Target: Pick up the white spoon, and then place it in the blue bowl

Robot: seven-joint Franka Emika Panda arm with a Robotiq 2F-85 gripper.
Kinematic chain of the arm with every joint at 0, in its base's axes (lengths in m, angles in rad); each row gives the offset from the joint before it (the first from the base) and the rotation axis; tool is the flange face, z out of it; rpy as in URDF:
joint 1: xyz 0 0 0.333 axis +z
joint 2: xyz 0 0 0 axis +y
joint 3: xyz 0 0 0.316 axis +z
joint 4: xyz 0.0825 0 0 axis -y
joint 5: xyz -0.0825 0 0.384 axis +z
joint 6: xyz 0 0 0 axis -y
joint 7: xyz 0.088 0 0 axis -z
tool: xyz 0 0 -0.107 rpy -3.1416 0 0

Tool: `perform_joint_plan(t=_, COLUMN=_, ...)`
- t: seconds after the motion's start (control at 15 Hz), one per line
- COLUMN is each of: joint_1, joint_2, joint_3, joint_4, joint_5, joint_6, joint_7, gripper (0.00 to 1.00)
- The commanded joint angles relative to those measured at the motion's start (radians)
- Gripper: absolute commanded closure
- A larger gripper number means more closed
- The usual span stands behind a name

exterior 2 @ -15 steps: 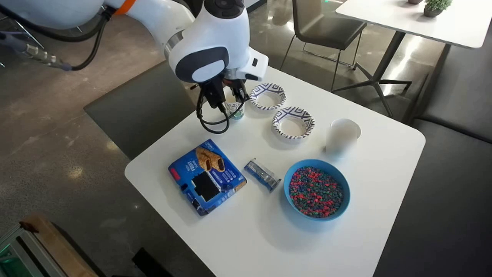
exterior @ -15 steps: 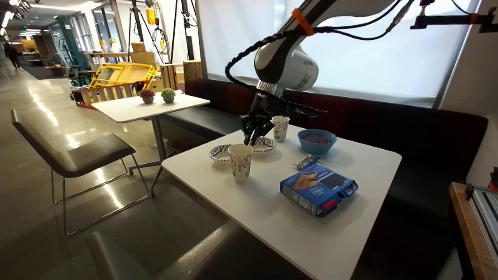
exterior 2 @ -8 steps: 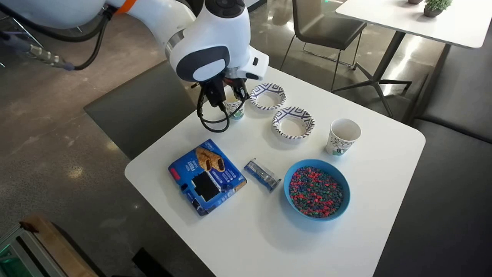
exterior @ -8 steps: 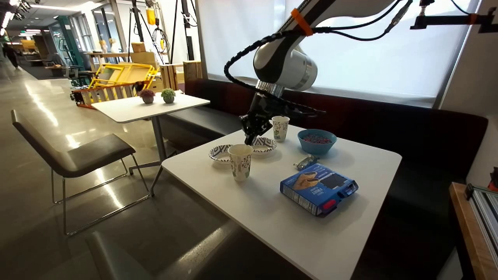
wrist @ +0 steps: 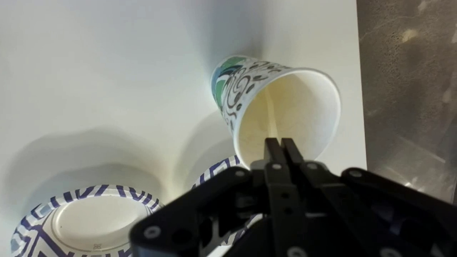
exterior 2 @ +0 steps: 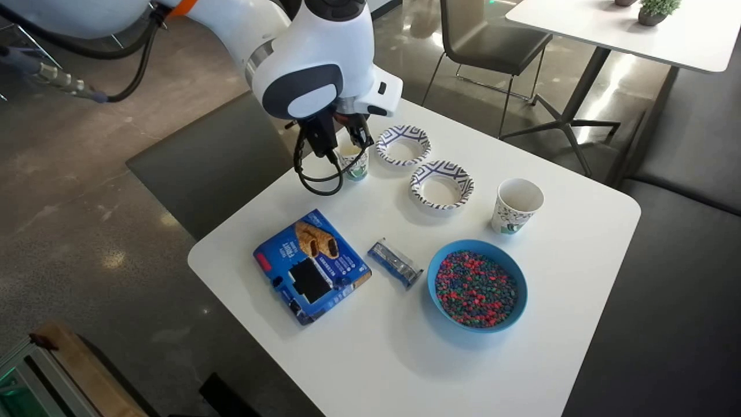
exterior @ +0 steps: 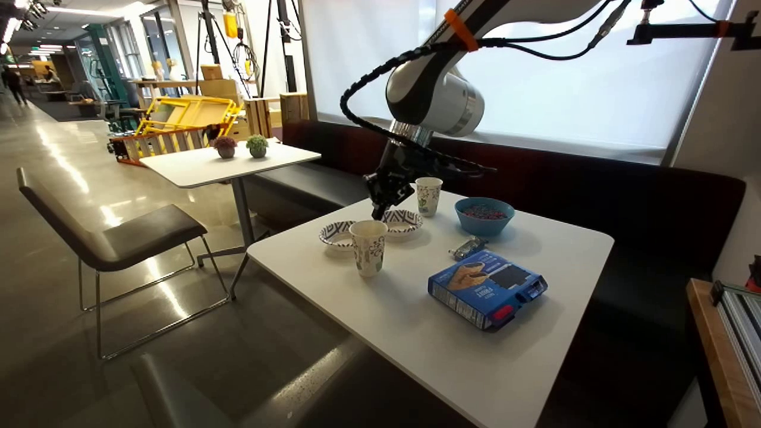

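Observation:
The white spoon point(wrist: 271, 114) shows as a pale thin strip inside a patterned paper cup point(wrist: 242, 82) in the wrist view. Its upper end meets my fingertips; the rest is hard to make out. My gripper point(wrist: 279, 141) is nearly closed, with a thin gap at the tips, and appears shut on the handle at the cup's mouth. In an exterior view the gripper point(exterior: 378, 215) points down just above and behind the cup point(exterior: 368, 252). The blue bowl point(exterior 2: 433, 289) stands across the table, full of small coloured bits; it also shows in an exterior view point(exterior: 484, 227).
Two patterned paper dishes point(exterior 2: 386, 156) point(exterior 2: 418, 194) lie beside the cup. A second paper cup point(exterior 2: 512, 217) stands near the bowl. A blue box point(exterior 2: 341, 260) and a foil-wrapped bar point(exterior 2: 396, 263) lie on the white table point(exterior 2: 370, 359).
My fingers have closed from slightly apart to nearly together above the cup. The arm has risen very slightly. The cup beneath has shifted a tiny bit.

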Motion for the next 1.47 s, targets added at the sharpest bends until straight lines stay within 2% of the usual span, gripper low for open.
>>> perform_joint_plan(t=0.0, joint_1=0.028, joint_2=-0.068, joint_3=-0.033, joint_4=-0.054, joint_5=-0.026, joint_6=-0.012, joint_7=0.063, gripper=0.99)
perform_joint_plan(t=0.2, joint_1=0.035, joint_2=-0.139, joint_3=-0.045, joint_4=-0.105, joint_5=-0.024, joint_6=-0.015, joint_7=0.088, gripper=0.99)
perform_joint_plan(t=0.33, joint_1=0.019, joint_2=-0.205, joint_3=-0.026, joint_4=-0.154, joint_5=0.009, joint_6=-0.01, joint_7=0.069, gripper=0.99)
perform_joint_plan(t=0.47, joint_1=-0.004, joint_2=-0.286, joint_3=-0.008, joint_4=-0.21, joint_5=0.065, joint_6=-0.031, joint_7=0.057, gripper=0.99)
perform_joint_plan(t=0.67, joint_1=-0.025, joint_2=-0.406, joint_3=-0.017, joint_4=-0.307, joint_5=0.156, joint_6=-0.004, joint_7=0.037, gripper=0.99)
perform_joint_plan(t=0.87, joint_1=-0.062, joint_2=-0.528, joint_3=-0.024, joint_4=-0.392, joint_5=0.381, joint_6=-0.037, joint_7=-0.076, gripper=0.99)
perform_joint_plan(t=0.93, joint_1=-0.095, joint_2=-0.563, joint_3=-0.012, joint_4=-0.421, joint_5=0.448, joint_6=-0.042, joint_7=-0.112, gripper=0.99)
perform_joint_plan(t=1.13, joint_1=-0.138, joint_2=-0.659, joint_3=-0.059, joint_4=-0.518, joint_5=0.689, joint_6=-0.021, joint_7=-0.232, gripper=0.99)
perform_joint_plan(t=1.2, joint_1=-0.152, joint_2=-0.675, joint_3=-0.082, joint_4=-0.554, joint_5=0.739, joint_6=-0.009, joint_7=-0.252, gripper=0.99)
perform_joint_plan(t=1.27, joint_1=-0.165, joint_2=-0.672, joint_3=-0.098, joint_4=-0.598, joint_5=0.692, joint_6=0.07, joint_7=-0.22, gripper=0.99)
perform_joint_plan(t=1.4, joint_1=-0.2, joint_2=-0.659, joint_3=-0.132, joint_4=-0.662, joint_5=0.652, joint_6=0.143, joint_7=-0.219, gripper=0.99)
